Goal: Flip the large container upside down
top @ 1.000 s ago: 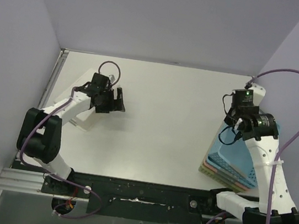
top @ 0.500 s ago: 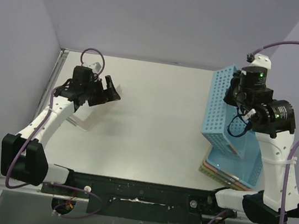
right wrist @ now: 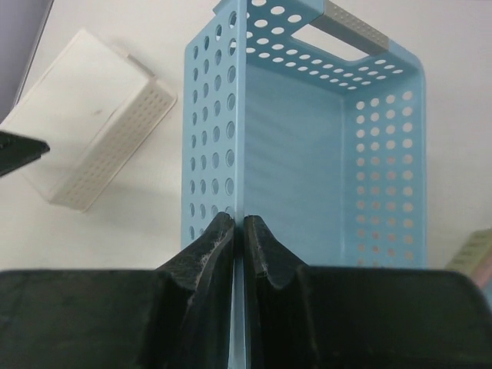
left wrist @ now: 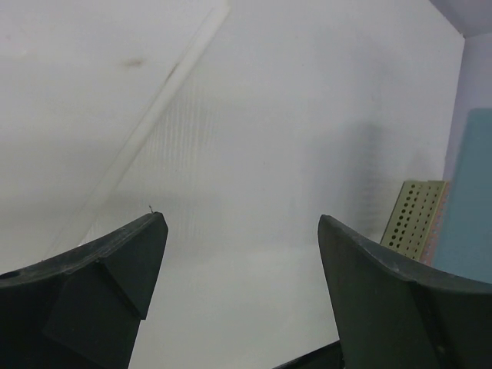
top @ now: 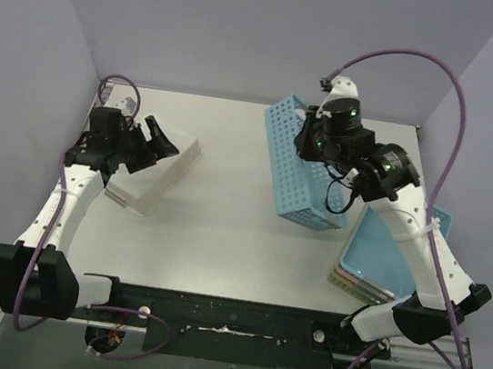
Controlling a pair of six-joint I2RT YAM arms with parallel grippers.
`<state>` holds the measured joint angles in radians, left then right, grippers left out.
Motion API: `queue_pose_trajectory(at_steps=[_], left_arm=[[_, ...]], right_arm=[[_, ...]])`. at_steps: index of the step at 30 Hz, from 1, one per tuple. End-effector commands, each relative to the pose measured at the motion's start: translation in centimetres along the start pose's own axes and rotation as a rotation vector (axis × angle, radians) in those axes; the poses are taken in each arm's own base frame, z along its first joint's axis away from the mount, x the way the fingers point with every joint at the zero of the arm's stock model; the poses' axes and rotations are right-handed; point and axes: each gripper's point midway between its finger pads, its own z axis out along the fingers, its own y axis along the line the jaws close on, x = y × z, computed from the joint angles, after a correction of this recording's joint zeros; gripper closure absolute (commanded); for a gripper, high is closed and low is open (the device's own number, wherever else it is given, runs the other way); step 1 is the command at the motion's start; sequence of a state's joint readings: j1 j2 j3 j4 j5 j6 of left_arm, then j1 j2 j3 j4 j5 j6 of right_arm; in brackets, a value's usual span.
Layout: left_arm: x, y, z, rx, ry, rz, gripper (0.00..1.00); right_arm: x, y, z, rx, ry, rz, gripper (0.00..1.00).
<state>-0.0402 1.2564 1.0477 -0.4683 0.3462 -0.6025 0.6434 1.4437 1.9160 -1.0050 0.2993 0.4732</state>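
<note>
White table (top: 223, 222), right gripper (right wrist: 238, 224) pinching tilted blue basket (top: 296, 171) wall right of white container (top: 151, 176), left gripper (left wrist: 242, 223) gaping, empty.

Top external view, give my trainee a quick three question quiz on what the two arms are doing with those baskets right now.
1. True or false: the right tool is shut on a wall of the blue basket.
2. The left tool is: A open; B shut on the blue basket; C out of view.
3. Fill in: the container beside the left tool is ___ in colour.
Key: 1 true; 2 A; 3 white.
</note>
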Motion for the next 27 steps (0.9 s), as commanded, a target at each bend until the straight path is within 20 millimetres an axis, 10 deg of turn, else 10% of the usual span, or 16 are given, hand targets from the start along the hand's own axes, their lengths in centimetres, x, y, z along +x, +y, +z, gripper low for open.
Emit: queue_pose_trajectory(at_steps=[1, 16, 27], left_arm=[[-1.5, 0.0, -1.2, 0.031, -0.038, -0.051, 0.2], [-6.3, -0.9, -5.5, 0.008, -0.091, 0.037, 0.22], [-2.9, -3.6, -5.6, 0.185, -0.006, 0.071, 0.22]], right_arm=[[1.0, 7.0, 3.0, -0.227, -0.029, 0.093, 1.0], [5.5, 15.8, 11.0, -0.616, 0.126, 0.389, 1.0], [9.6, 6.2, 14.2, -0.525, 0.189, 0.593, 1.0]])
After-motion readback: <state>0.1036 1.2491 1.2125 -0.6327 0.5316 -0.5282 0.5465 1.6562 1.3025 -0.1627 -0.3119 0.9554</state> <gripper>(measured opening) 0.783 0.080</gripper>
